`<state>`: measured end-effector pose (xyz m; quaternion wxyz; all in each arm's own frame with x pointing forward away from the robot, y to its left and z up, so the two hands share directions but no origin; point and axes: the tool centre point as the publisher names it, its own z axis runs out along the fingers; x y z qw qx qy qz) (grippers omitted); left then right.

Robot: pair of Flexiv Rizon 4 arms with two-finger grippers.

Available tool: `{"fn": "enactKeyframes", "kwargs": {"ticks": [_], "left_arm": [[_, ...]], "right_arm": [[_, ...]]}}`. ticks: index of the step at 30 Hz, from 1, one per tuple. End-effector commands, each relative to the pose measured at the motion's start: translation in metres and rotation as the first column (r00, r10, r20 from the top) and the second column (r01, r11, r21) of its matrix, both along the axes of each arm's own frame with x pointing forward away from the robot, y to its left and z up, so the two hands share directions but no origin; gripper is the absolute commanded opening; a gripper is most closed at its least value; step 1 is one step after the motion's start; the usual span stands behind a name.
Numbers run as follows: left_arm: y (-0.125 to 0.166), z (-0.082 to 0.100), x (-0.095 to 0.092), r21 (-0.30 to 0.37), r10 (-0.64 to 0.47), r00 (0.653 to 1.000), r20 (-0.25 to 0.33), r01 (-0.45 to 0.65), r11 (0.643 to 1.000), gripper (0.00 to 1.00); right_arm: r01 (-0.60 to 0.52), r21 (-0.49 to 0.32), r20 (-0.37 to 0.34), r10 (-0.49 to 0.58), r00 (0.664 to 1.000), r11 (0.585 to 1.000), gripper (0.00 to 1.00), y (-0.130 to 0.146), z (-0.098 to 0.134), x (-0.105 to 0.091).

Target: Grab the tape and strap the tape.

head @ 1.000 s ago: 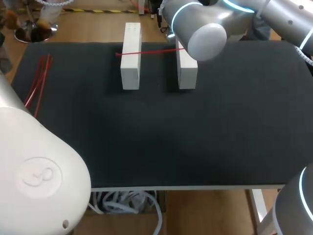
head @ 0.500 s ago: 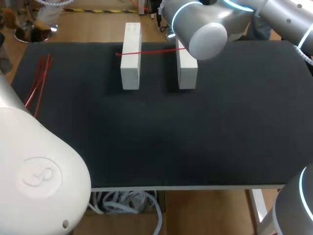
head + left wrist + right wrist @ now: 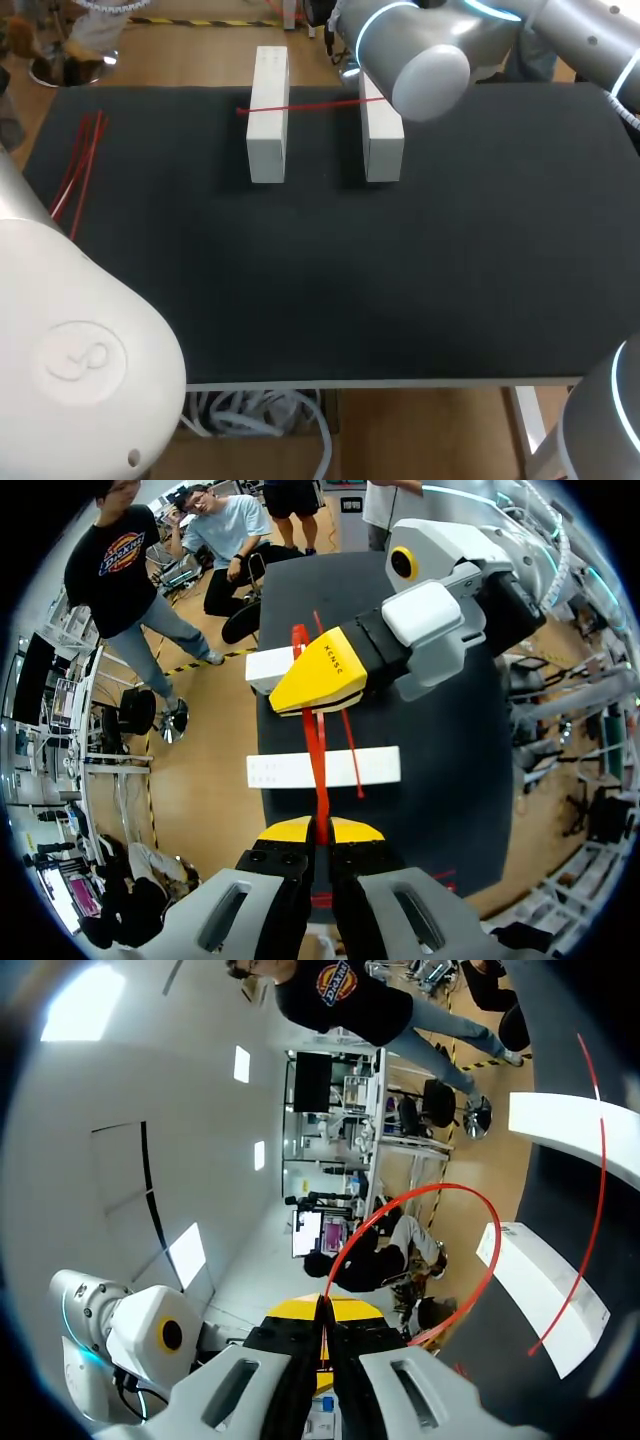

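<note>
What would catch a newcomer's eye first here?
A red tape lies across two white blocks at the far side of the black table. The left arm and right arm each pinch red tape in shut jaws; the right's bends into a loop. Spare tapes lie at the table's left edge.

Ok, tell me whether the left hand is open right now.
No, the left hand is shut on the red tape, with both yellow tips pinching it from two sides.

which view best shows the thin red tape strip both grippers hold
Left wrist view: the thin red tape strip runs from left gripper to right gripper. Right wrist view shows only its loop; head view: hidden, likely by the right arm.
</note>
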<state>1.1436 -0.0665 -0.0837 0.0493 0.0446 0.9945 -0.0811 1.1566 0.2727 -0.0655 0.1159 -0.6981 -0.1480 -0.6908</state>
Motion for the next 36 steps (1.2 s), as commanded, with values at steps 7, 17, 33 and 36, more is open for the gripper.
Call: {"fn": "enactKeyframes", "kwargs": {"ticks": [7,17,33,36], "left_arm": [[-0.0002,0.0006,-0.0004,0.002,0.0,1.0,-0.001,0.0,1.0,0.0],[-0.0002,0.0006,-0.0004,0.002,0.0,1.0,-0.001,0.0,1.0,0.0],[-0.0002,0.0006,-0.0004,0.002,0.0,1.0,-0.001,0.0,1.0,0.0],[-0.0002,0.0006,-0.0004,0.002,0.0,1.0,-0.001,0.0,1.0,0.0]], "right_arm": [[-0.002,0.05,0.158,-0.006,0.987,0.999,0.0,0.0026,-0.0028,-0.0003],[0.004,0.049,0.159,-0.012,0.987,0.999,0.0,0.003,-0.0022,0.0002],[0.007,0.041,0.153,-0.013,0.988,0.999,0.0,0.008,-0.0042,0.0059],[0.006,0.039,0.15,-0.012,0.989,0.999,0.0,0.0095,-0.0046,0.0061]]}}
